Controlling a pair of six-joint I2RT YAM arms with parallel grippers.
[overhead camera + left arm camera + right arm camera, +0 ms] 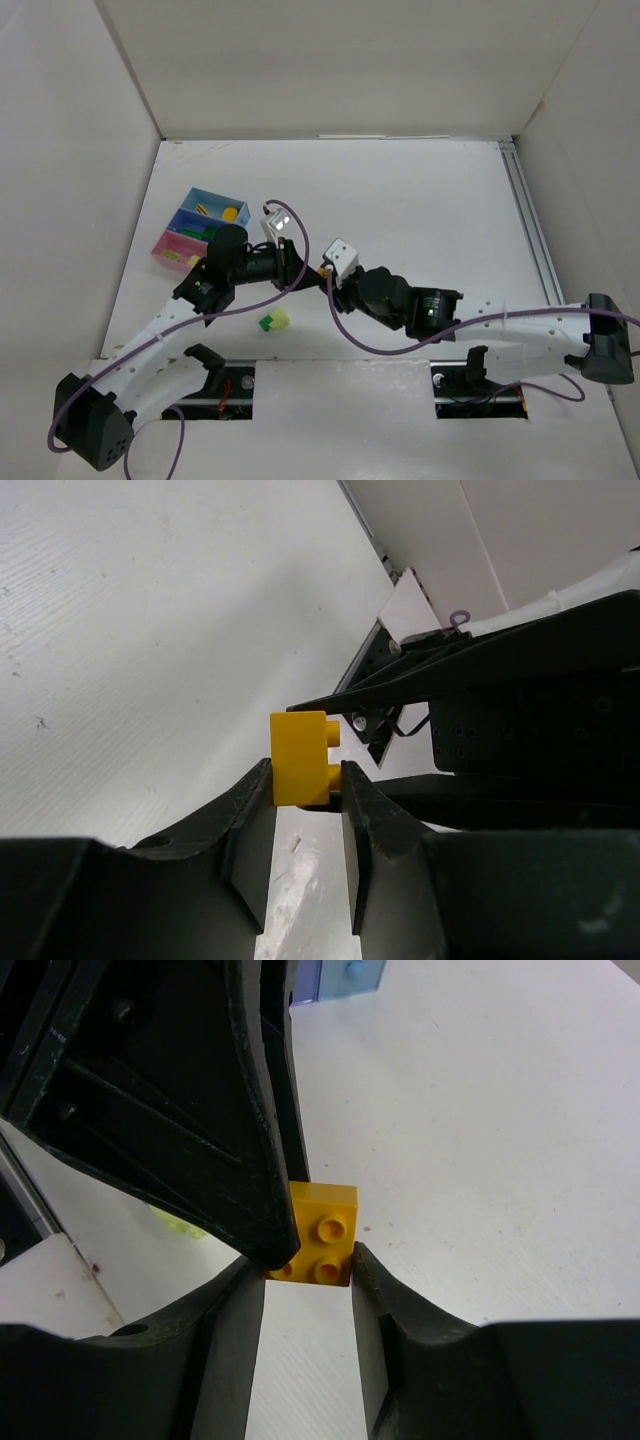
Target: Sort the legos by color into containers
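Observation:
A yellow brick (300, 758) is pinched between the fingers of my left gripper (305, 780). The same brick (322, 1230) also sits between the fingertips of my right gripper (308, 1265), touching them. The two grippers meet tip to tip above the middle of the table, left (312, 268) and right (330, 274). The three joined trays stand at the left: light blue (212, 198), darker blue (186, 218) and pink (166, 247), with several small bricks inside. A dark green brick (266, 323) and a pale yellow-green brick (281, 318) lie on the table.
White walls close in the table on the left, back and right. A metal rail (530, 230) runs along the right edge. Purple cables loop off both arms. A blue tray corner (350, 975) shows in the right wrist view.

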